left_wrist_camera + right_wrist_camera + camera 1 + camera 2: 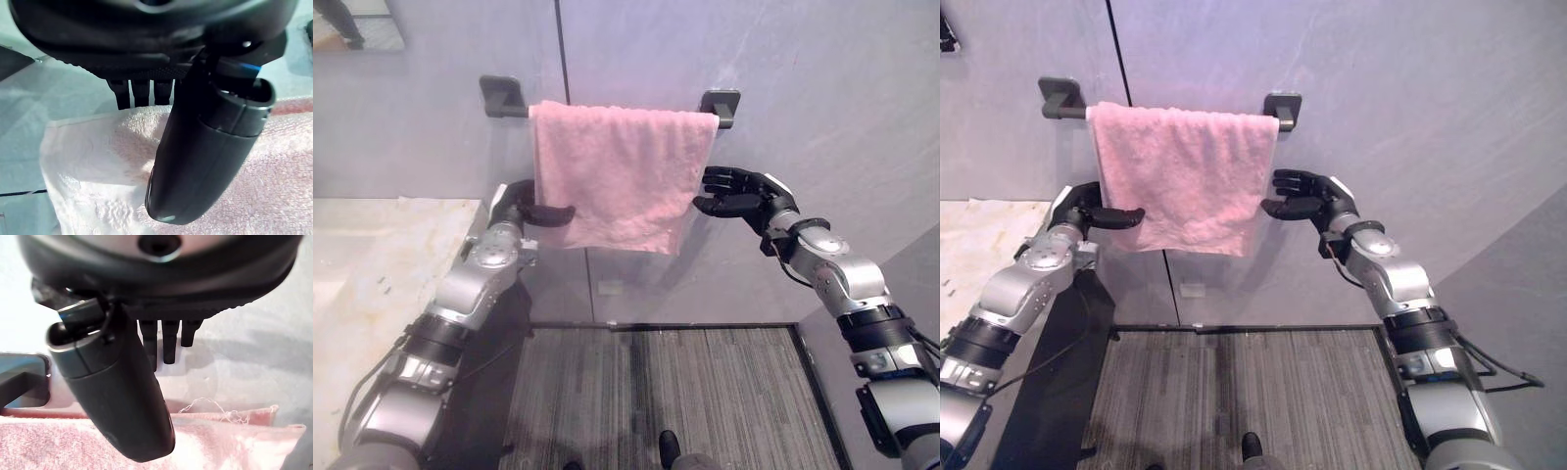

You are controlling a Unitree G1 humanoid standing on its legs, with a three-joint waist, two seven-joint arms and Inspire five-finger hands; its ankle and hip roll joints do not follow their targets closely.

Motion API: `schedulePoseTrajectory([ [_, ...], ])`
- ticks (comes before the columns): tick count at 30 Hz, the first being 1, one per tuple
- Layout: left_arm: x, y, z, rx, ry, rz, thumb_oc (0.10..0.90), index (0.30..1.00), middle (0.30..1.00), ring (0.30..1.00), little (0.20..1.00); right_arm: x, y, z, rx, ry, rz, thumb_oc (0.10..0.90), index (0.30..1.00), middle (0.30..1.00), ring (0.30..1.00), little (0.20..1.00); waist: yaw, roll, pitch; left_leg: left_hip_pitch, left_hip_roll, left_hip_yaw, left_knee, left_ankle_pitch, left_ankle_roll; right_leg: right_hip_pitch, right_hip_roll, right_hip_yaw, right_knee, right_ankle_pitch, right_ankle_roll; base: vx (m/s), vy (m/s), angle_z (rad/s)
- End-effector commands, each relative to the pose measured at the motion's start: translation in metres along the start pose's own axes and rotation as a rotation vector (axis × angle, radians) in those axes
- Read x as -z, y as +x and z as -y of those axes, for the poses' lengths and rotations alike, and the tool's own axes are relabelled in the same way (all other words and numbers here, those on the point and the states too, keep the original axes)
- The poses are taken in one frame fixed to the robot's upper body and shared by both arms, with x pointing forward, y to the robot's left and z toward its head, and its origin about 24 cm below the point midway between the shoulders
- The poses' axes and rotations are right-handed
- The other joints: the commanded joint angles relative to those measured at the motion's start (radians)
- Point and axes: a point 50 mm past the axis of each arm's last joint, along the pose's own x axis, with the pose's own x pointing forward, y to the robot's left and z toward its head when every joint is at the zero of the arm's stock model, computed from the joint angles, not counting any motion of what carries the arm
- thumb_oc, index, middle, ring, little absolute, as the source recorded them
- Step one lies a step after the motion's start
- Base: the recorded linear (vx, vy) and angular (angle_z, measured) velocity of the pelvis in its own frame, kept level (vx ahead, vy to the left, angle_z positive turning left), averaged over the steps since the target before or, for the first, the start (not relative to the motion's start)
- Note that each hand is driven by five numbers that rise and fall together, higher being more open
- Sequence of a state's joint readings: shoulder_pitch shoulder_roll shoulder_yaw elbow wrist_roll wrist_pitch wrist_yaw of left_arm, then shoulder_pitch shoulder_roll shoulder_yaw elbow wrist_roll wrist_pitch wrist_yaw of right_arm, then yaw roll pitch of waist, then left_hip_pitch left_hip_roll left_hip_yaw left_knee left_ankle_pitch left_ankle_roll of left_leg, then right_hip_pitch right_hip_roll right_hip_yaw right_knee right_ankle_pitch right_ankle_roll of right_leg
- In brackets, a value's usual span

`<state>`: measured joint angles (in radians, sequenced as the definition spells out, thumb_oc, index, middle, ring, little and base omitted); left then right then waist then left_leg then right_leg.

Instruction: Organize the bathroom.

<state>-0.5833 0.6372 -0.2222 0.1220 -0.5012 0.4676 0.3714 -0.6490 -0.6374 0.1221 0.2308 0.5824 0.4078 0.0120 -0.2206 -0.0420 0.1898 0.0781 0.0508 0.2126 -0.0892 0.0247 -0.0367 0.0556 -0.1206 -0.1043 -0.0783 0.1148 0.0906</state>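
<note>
Pink towel point(622, 176) draped over rail point(720, 118); left hand point(524, 206), right hand point(744, 193) open alongside.

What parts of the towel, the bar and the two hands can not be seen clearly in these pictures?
- Towel bar: its middle is covered by the pink towel in both eye views.
- Left hand: its fingers pass behind the towel's edge.
- Right hand: contact with the towel is unclear; its thumb blocks the wrist view.

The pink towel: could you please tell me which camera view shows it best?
The left eye view: the pink towel hangs whole over the towel bar, between the left hand and the right hand. The right eye view shows it equally whole; the wrist views show close patches behind each thumb.
</note>
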Motion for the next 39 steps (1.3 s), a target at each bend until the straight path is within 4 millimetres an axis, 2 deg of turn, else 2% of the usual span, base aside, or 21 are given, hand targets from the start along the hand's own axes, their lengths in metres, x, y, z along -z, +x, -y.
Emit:
schedulePoseTrajectory([
  [1, -0.019, 0.0, -0.025, -0.166, -0.005, 0.103, 0.8, 0.9, 0.9, 0.9, 0.9, -0.053, -0.004, 0.034, 0.152, -0.142, 0.196, 0.8, 0.9, 0.9, 0.9, 0.9, 0.027, 0.028, -0.122, 0.018, 0.082, 0.098, 0.102, -0.074, -0.013, -0.093, -0.064, 0.059, 0.094, -0.058, 0.158, 0.0, 0.0, 0.0],
  [6, 0.012, -0.009, -0.024, -0.227, -0.08, 0.004, 0.8, 0.9, 0.9, 0.9, 0.9, -0.041, -0.012, 0.036, 0.138, -0.325, 0.144, 0.8, 0.9, 0.9, 0.9, 0.9, 0.028, 0.022, -0.114, 0.014, 0.079, 0.089, 0.109, -0.076, -0.008, -0.097, -0.06, 0.063, 0.102, -0.059, 0.155, -0.01, -0.002, 0.0],
  [9, 0.042, -0.024, -0.019, -0.222, -0.143, -0.071, 0.8, 0.9, 0.9, 0.9, 0.9, -0.016, -0.025, 0.034, 0.093, -0.425, 0.074, 0.8, 0.9, 0.9, 0.9, 0.9, 0.03, 0.016, -0.099, 0.002, 0.077, 0.08, 0.12, -0.08, -0.001, -0.108, -0.056, 0.07, 0.111, -0.06, 0.15, -0.06, -0.007, 0.01],
  [10, 0.046, -0.026, -0.019, -0.221, -0.146, -0.082, 0.8, 0.9, 0.9, 0.9, 0.9, -0.012, -0.027, 0.034, 0.083, -0.436, 0.058, 0.8, 0.9, 0.9, 0.9, 0.9, 0.03, 0.016, -0.099, 0.0, 0.077, 0.078, 0.122, -0.08, -0.001, -0.109, -0.055, 0.071, 0.113, -0.061, 0.149, -0.07, -0.002, 0.02],
  [12, 0.083, -0.047, -0.017, -0.213, -0.222, -0.166, 0.8, 0.9, 0.9, 0.9, 0.9, 0.029, -0.049, 0.027, 0.038, -0.478, -0.018, 0.8, 0.9, 0.9, 0.9, 0.9, 0.032, 0.013, -0.082, -0.005, 0.074, 0.068, 0.126, -0.082, 0.005, -0.115, -0.051, 0.075, 0.119, -0.062, 0.144, -0.07, 0.005, 0.07],
  [15, 0.122, -0.07, -0.019, -0.19, -0.234, -0.235, 0.8, 0.9, 0.9, 0.9, 0.9, 0.077, -0.074, 0.013, -0.008, -0.471, -0.145, 0.8, 0.9, 0.9, 0.9, 0.9, 0.032, 0.015, -0.064, -0.004, 0.072, 0.062, 0.122, -0.083, 0.01, -0.12, -0.049, 0.074, 0.126, -0.066, 0.142, -0.07, 0.025, 0.1],
  [17, 0.144, -0.084, -0.023, -0.156, -0.185, -0.245, 0.8, 0.9, 0.9, 0.9, 0.9, 0.11, -0.088, 0.0, -0.012, -0.495, -0.237, 0.8, 0.9, 0.9, 0.9, 0.9, 0.028, 0.019, -0.054, 0.0, 0.071, 0.065, 0.113, -0.081, 0.012, -0.125, -0.048, 0.073, 0.129, -0.066, 0.141, -0.07, 0.061, 0.05],
  [18, 0.161, -0.096, -0.025, -0.134, -0.186, -0.286, 0.8, 0.9, 0.9, 0.9, 0.9, 0.131, -0.099, -0.009, -0.007, -0.472, -0.301, 0.8, 0.9, 0.9, 0.9, 0.9, 0.023, 0.024, -0.047, 0.002, 0.067, 0.066, 0.105, -0.077, 0.012, -0.129, -0.047, 0.074, 0.129, -0.066, 0.139, -0.06, 0.084, 0.01],
  [20, 0.173, -0.103, -0.026, -0.107, -0.182, -0.307, 0.8, 0.9, 0.9, 0.9, 0.9, 0.145, -0.106, -0.011, 0.018, -0.534, -0.34, 0.8, 0.9, 0.9, 0.9, 0.9, 0.019, 0.028, -0.044, 0.004, 0.064, 0.068, 0.097, -0.075, 0.013, -0.131, -0.045, 0.075, 0.128, -0.066, 0.138, -0.05, 0.059, -0.02],
  [23, 0.19, -0.113, -0.025, -0.072, -0.198, -0.362, 0.8, 0.9, 0.9, 0.9, 0.9, 0.169, -0.116, -0.01, 0.044, -0.493, -0.426, 0.8, 0.9, 0.9, 0.9, 0.9, 0.012, 0.036, -0.036, 0.005, 0.062, 0.072, 0.09, -0.072, 0.012, -0.135, -0.044, 0.073, 0.125, -0.062, 0.138, -0.04, 0.052, -0.05],
  [24, 0.205, -0.121, -0.02, -0.029, -0.206, -0.414, 0.8, 0.9, 0.9, 0.9, 0.9, 0.191, -0.124, -0.011, 0.064, -0.539, -0.486, 0.8, 0.9, 0.9, 0.9, 0.9, 0.009, 0.042, -0.035, 0.006, 0.06, 0.074, 0.084, -0.072, 0.011, -0.137, -0.042, 0.072, 0.124, -0.063, 0.137, -0.04, 0.072, -0.03],
  [28, 0.235, -0.138, -0.003, 0.132, -0.211, -0.562, 0.8, 0.9, 0.9, 0.9, 0.9, 0.246, -0.152, -0.01, 0.135, -0.573, -0.715, 0.8, 0.9, 0.9, 0.9, 0.9, 0.004, 0.06, -0.029, -0.002, 0.053, 0.074, 0.081, -0.072, 0.01, -0.146, -0.041, 0.072, 0.121, -0.058, 0.138, -0.06, 0.068, -0.04],
  [32, 0.271, -0.166, 0.01, 0.229, -0.211, -0.787, 0.8, 0.9, 0.9, 0.9, 0.9, 0.283, -0.181, -0.008, 0.171, -0.586, -0.949, 0.8, 0.9, 0.9, 0.9, 0.9, 0.008, 0.086, -0.025, -0.012, 0.043, 0.071, 0.076, -0.072, 0.012, -0.154, -0.043, 0.07, 0.114, -0.053, 0.14, -0.04, 0.073, -0.06],
  [34, 0.283, -0.177, 0.011, 0.235, -0.214, -0.867, 0.8, 0.9, 0.9, 0.9, 0.9, 0.293, -0.19, -0.009, 0.156, -0.608, -1.015, 0.8, 0.9, 0.9, 0.9, 0.9, 0.009, 0.093, -0.026, -0.01, 0.04, 0.072, 0.071, -0.074, 0.014, -0.154, -0.046, 0.07, 0.115, -0.056, 0.142, 0.0, 0.061, -0.08],
  [35, 0.296, -0.189, 0.012, 0.262, -0.155, -0.952, 0.8, 0.9, 0.9, 0.9, 0.9, 0.302, -0.199, -0.009, 0.148, -0.62, -1.078, 0.8, 0.9, 0.9, 0.9, 0.9, 0.009, 0.101, -0.031, -0.011, 0.038, 0.073, 0.065, -0.074, 0.016, -0.155, -0.048, 0.076, 0.119, -0.061, 0.143, 0.02, 0.054, -0.05],
  [39, 0.319, -0.216, 0.009, 0.297, -0.083, -1.126, 0.8, 0.9, 0.9, 0.9, 0.9, 0.315, -0.218, -0.007, 0.119, -0.649, -1.198, 0.8, 0.9, 0.9, 0.9, 0.9, 0.01, 0.115, -0.043, -0.017, 0.031, 0.041, 0.062, -0.078, 0.025, -0.155, -0.048, 0.105, 0.146, -0.086, 0.143, 0.04, 0.026, -0.06],
])
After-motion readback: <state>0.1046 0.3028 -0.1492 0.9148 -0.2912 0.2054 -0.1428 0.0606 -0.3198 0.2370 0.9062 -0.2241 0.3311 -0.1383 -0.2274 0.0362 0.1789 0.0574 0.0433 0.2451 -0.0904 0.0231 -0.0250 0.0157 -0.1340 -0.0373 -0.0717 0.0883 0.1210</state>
